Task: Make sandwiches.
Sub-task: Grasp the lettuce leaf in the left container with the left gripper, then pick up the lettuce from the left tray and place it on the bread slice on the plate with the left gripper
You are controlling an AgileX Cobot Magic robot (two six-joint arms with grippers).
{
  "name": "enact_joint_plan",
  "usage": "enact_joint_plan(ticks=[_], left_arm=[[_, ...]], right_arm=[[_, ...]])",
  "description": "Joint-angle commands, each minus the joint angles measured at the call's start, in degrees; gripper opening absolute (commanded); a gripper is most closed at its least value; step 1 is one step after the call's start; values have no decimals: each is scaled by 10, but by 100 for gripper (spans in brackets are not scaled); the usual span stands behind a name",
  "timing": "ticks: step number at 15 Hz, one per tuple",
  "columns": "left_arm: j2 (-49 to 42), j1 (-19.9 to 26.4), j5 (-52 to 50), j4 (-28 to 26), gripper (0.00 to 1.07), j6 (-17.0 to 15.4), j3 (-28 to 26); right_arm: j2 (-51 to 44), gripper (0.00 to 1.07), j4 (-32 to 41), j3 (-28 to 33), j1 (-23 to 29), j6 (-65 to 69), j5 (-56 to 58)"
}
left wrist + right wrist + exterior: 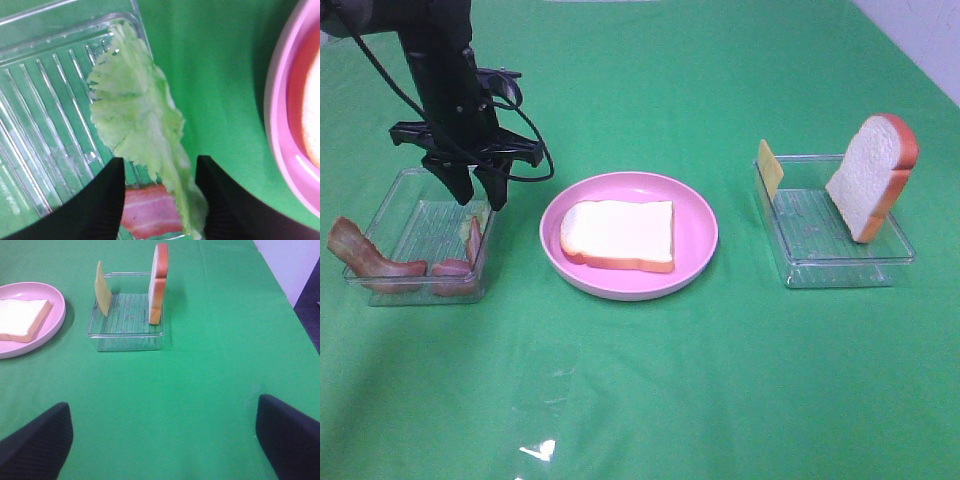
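Green cloth (640,400) bears a tray (40,100) where the left hand (160,162), spread and empty, straddles lettuce (132,115); right hand (162,410) likewise spread.

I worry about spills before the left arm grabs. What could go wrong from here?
The left gripper stands open astride the lettuce, which leans over the tray wall; closing might catch the wall and drag the tray. Bacon lies just under the leaf's end there and might get pinched too. Another strip hangs over the tray's outer edge and might fall if jolted.
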Motion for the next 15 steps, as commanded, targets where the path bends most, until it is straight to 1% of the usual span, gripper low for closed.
enact_joint_plan(ticks=[1,3,4,6,7,9,11,15], left_arm=[[-1,-1,7,-6,41,1,3],[-1,-1,3,-10,40,-5,3],[-1,-1,3,-10,36,-9,3],[-1,-1,3,-10,23,-9,3],[-1,-1,2,-10,19,-9,3],[-1,-1,2,-10,8,-8,3],[-1,-1,2,-10,0,-8,3],[-1,-1,5,-10,0,-7,3]], right_arm=[[-13,96,1,2,-4,0,-4],[-13,96,1,2,-4,0,-4],[-13,96,1,2,-4,0,-4],[-13,96,1,2,-4,0,-4],[-13,96,1,2,-4,0,-4],[-13,96,1,2,-4,0,-4],[-13,96,1,2,-4,0,-4],[-13,96,1,2,-4,0,-4]])
